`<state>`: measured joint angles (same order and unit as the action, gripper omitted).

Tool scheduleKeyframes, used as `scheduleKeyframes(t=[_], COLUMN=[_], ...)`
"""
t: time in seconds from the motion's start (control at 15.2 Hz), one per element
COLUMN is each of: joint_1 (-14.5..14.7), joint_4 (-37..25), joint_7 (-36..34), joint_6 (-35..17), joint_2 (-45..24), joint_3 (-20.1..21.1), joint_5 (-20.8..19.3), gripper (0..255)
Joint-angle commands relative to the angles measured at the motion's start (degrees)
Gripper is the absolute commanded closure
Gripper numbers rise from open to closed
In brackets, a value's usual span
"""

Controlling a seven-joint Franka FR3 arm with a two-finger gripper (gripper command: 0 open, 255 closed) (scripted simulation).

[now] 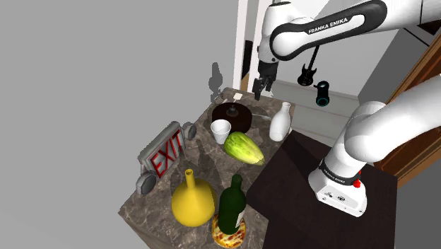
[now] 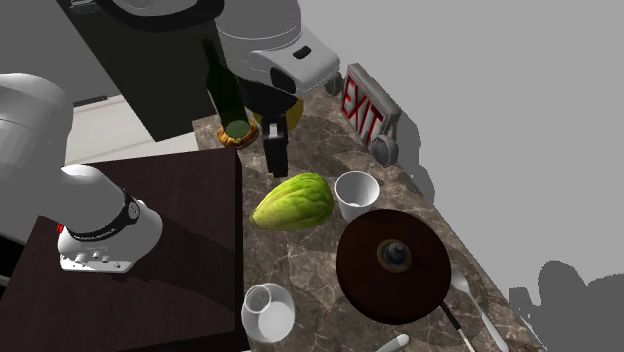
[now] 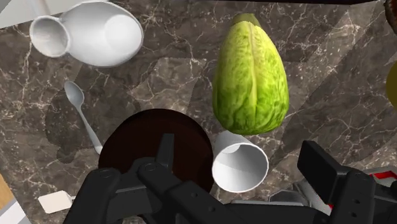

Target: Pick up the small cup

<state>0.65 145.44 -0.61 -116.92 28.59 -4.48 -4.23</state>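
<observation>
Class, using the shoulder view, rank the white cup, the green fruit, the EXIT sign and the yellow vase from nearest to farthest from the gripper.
From the gripper, above the table's far end:
1. White cup, below it, beside the dark round dish.
2. Green fruit, next along the table.
3. EXIT sign, mid-table, on the view's left side.
4. Yellow vase, at the near end.

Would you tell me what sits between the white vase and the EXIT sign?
The small white cup and a green melon, side by side, seen in the shoulder view.
</observation>
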Motion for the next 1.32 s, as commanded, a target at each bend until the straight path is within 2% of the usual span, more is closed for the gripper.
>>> scheduleKeyframes(t=[0.0, 0.33, 0.66, 0.92, 1.25], joint_1=[0.3, 1.19, 2.15, 2.11, 0.39], joint_4=[-0.23, -1.59, -5.23, -9.72, -17.18], joint_7=[0.57, 3.1, 7.2, 11.52, 16.68], joint_6=[-4.39, -14.59, -23.14, -28.35, -32.77], joint_2=[-4.14, -14.92, -26.57, -36.07, -47.75], joint_3=[-0.65, -2.34, -3.39, -2.97, -0.53], joint_5=[0.76, 3.61, 8.69, 14.21, 20.78], gripper=[0, 0, 0, 0, 0])
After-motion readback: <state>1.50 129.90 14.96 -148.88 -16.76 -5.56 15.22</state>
